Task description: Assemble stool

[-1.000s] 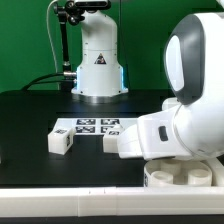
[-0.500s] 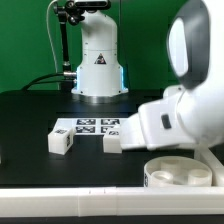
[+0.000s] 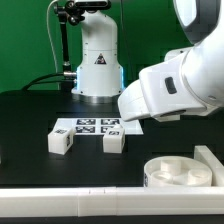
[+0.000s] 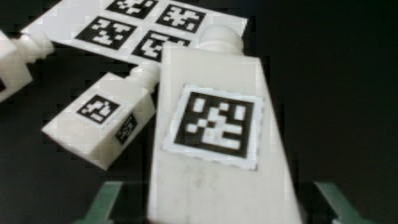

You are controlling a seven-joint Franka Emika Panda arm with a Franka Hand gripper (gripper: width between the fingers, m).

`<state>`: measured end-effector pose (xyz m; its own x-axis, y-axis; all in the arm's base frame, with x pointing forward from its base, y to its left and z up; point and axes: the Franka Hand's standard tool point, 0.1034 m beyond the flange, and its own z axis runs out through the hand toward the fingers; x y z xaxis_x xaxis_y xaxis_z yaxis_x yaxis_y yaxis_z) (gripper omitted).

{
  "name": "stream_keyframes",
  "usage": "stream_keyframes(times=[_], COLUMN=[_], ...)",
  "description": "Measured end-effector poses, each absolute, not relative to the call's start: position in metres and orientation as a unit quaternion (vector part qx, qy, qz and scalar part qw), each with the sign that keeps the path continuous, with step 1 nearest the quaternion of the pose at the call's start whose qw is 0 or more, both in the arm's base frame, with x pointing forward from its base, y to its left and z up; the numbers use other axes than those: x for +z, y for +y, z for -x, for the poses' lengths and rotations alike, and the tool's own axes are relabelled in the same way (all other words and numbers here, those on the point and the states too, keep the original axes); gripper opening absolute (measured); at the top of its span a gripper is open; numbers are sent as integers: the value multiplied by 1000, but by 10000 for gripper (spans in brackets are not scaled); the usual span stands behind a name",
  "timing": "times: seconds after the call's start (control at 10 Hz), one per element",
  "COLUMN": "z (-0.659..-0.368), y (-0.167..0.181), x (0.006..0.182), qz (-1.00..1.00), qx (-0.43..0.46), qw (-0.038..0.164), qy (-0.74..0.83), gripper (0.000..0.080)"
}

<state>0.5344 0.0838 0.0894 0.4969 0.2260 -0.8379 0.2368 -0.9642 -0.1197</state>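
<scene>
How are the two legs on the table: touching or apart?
Apart: the exterior view shows dark table between the leg at the exterior view's left and the second leg.

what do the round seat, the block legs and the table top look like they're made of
Round seat: probably moulded white plastic, smooth with a soft sheen; rim and recesses look cast in one piece. Block legs: seemingly the same white plastic, matte, with flat black-and-white tags on their faces. Table top: black and matte, no glare; fabric or mat, I cannot tell.
</scene>
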Motion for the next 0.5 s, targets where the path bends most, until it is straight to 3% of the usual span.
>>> stream_keyframes(times=[0.2, 0.3, 0.5], z=[-535, -549, -566], y=[84, 83, 81], x=[88, 86, 114], qz=[-866, -881, -910], qx=[-483, -451, -386], qw=[5, -3, -5], qy=[134, 146, 151], gripper=[327, 327, 327])
